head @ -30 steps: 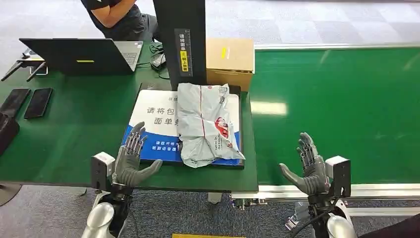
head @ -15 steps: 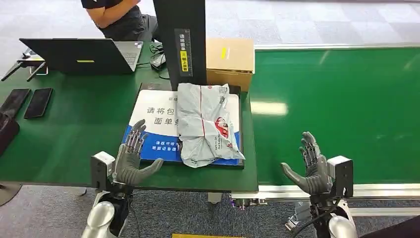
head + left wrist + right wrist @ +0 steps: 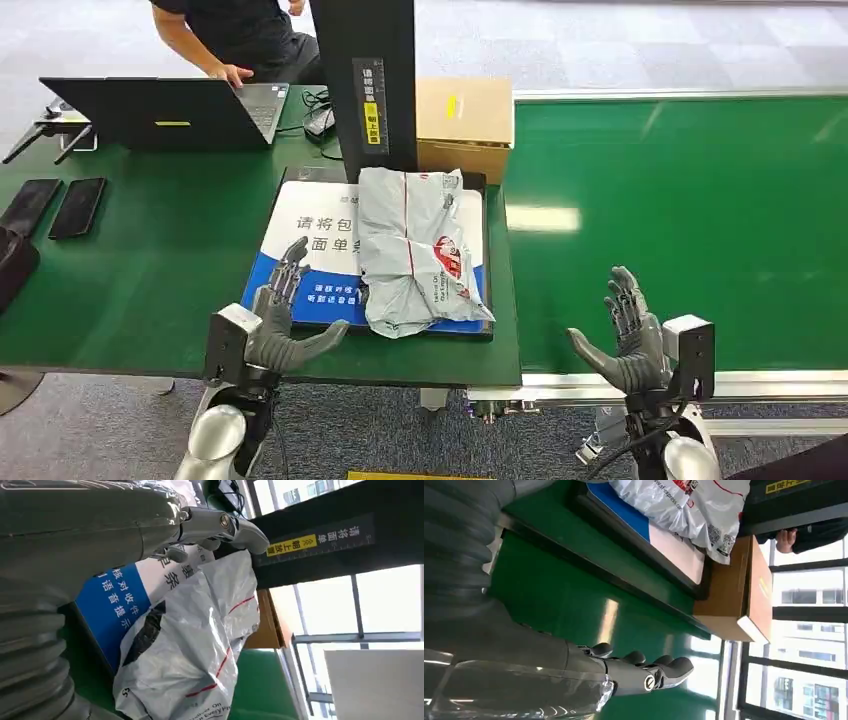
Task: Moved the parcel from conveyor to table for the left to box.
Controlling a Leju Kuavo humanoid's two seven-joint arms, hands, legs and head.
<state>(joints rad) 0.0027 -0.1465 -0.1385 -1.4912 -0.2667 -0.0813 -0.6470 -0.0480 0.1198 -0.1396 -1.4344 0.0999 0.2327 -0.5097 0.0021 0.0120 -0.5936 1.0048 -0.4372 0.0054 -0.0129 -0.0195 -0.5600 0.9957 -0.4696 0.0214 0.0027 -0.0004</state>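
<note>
A crumpled grey-white plastic parcel (image 3: 415,250) with red stripes lies on the blue-and-white printed board (image 3: 310,235) on the green table. The left wrist view shows the parcel (image 3: 195,645) close by, on the board (image 3: 112,600). My left hand (image 3: 280,320) hovers open at the table's near edge, just left of the parcel, holding nothing. My right hand (image 3: 625,340) is open over the near edge of the green conveyor (image 3: 690,210), apart from the parcel. In the right wrist view the parcel (image 3: 684,502) lies far beyond my right hand (image 3: 644,672).
A cardboard box (image 3: 463,125) stands behind the board beside a black scanner post (image 3: 365,85). A person rests a hand on a laptop (image 3: 165,112) at the back left. Two phones (image 3: 55,207) lie at the table's left.
My left hand has moved right and a little forward, closer to the parcel. The right hand has barely moved. The person behind the table has reached a hand to the laptop.
</note>
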